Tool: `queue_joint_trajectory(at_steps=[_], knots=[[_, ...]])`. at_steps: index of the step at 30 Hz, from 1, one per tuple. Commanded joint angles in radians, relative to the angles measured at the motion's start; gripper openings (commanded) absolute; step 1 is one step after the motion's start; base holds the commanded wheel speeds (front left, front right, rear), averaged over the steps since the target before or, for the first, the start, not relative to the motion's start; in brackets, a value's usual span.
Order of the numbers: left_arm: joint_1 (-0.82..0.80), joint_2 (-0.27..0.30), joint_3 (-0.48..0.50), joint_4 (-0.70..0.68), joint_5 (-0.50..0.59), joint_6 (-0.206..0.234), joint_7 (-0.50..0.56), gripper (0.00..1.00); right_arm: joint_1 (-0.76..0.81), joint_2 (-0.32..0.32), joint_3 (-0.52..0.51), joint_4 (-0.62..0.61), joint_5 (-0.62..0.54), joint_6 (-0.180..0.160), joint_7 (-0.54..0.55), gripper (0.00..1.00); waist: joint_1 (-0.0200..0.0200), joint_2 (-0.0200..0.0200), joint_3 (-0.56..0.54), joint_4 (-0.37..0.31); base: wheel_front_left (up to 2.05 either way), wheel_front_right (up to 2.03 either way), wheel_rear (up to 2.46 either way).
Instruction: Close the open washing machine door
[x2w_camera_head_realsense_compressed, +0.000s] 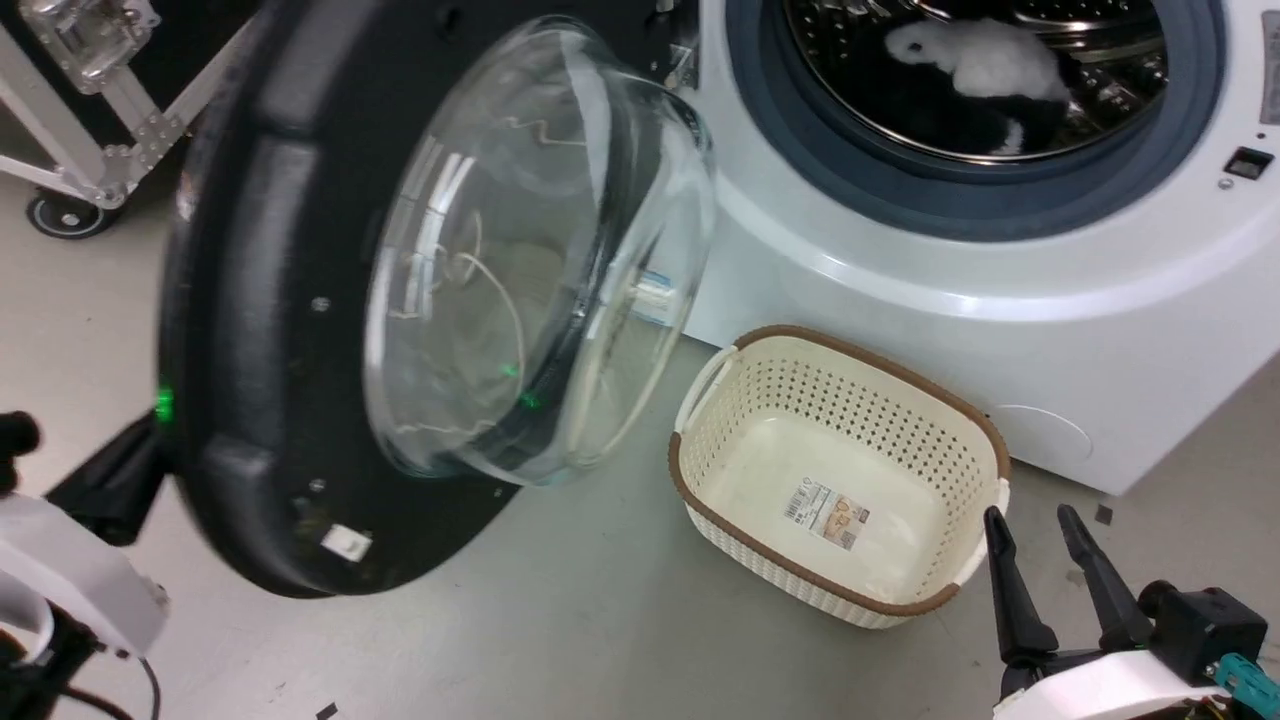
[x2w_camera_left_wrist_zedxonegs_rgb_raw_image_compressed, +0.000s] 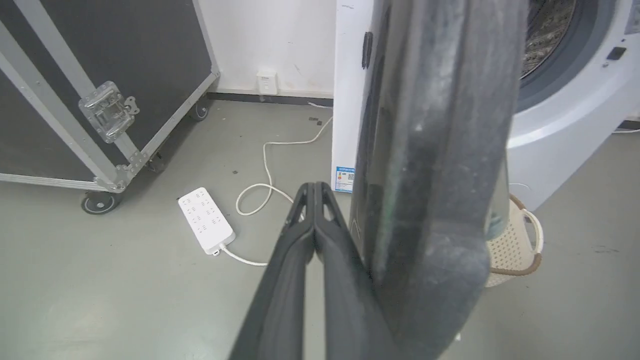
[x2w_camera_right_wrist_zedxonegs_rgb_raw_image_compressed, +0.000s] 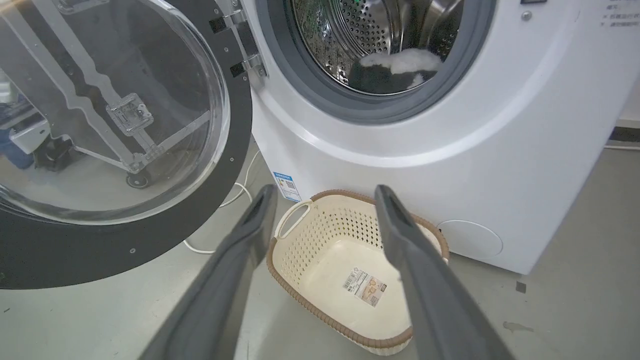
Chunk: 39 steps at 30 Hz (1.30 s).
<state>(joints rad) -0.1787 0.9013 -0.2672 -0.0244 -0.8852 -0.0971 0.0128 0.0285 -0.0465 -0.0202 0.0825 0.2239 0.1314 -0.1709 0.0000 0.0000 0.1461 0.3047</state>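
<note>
The washing machine door (x2w_camera_head_realsense_compressed: 260, 330) stands swung wide open at the left, its black rim around a bulging clear glass bowl (x2w_camera_head_realsense_compressed: 520, 260). The white washing machine (x2w_camera_head_realsense_compressed: 900, 290) is at the upper right, with black and white laundry (x2w_camera_head_realsense_compressed: 980, 70) in its drum. In the left wrist view my left gripper (x2w_camera_left_wrist_zedxonegs_rgb_raw_image_compressed: 314, 186) is shut on nothing and lies close along the outer side of the door (x2w_camera_left_wrist_zedxonegs_rgb_raw_image_compressed: 435, 150), on its left. My right gripper (x2w_camera_head_realsense_compressed: 1028, 515) is open at the lower right, beside the basket, with nothing between its fingers. In the right wrist view, the right gripper (x2w_camera_right_wrist_zedxonegs_rgb_raw_image_compressed: 325, 192) points at the machine's front (x2w_camera_right_wrist_zedxonegs_rgb_raw_image_compressed: 450, 150).
A cream perforated basket (x2w_camera_head_realsense_compressed: 730, 380) stands empty on the floor before the machine, right of the door. Behind the door are a black flight case on wheels (x2w_camera_left_wrist_zedxonegs_rgb_raw_image_compressed: 100, 75), a white power strip (x2w_camera_left_wrist_zedxonegs_rgb_raw_image_compressed: 206, 220) and a looped white cable (x2w_camera_left_wrist_zedxonegs_rgb_raw_image_compressed: 260, 190). The floor is grey concrete.
</note>
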Motion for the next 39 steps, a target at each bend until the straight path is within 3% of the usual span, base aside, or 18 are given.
queue_joint_trajectory(at_steps=[1,8,15,18,26,39], knots=[[-0.012,0.038,-0.046,-0.038,-0.029,-0.008,-0.016,0.00,-0.014,-0.003,0.002,0.010,0.014,-0.001,-0.014,1.00,0.0000,0.0000,-0.004,0.009,0.00,0.00,0.00],[-0.107,0.101,-0.225,-0.178,-0.075,-0.015,-0.039,0.00,-0.019,-0.003,0.004,0.042,0.044,-0.001,-0.041,1.00,0.0000,0.0000,-0.014,0.018,0.00,0.00,0.00],[-0.222,0.078,-0.373,-0.261,-0.122,-0.022,-0.030,0.00,-0.025,-0.003,0.002,0.062,0.072,-0.001,-0.063,1.00,0.0000,0.0000,-0.014,-0.011,0.00,0.00,0.00],[-0.301,0.054,-0.476,-0.278,-0.157,-0.026,-0.028,0.00,-0.033,-0.004,0.003,0.067,0.088,-0.001,-0.074,1.00,0.0000,0.0000,-0.004,-0.052,0.00,0.00,0.00],[-0.427,0.008,-0.639,-0.250,-0.223,-0.034,-0.063,0.00,-0.044,-0.004,-0.010,0.058,0.112,-0.001,-0.090,1.00,0.0000,0.0000,0.024,-0.145,0.00,0.00,0.00],[-0.584,-0.157,-0.744,-0.034,-0.238,-0.034,-0.167,0.00,-0.033,-0.004,-0.003,-0.009,0.145,-0.001,-0.091,1.00,0.0000,0.0000,0.072,-0.374,0.00,0.00,0.00]])
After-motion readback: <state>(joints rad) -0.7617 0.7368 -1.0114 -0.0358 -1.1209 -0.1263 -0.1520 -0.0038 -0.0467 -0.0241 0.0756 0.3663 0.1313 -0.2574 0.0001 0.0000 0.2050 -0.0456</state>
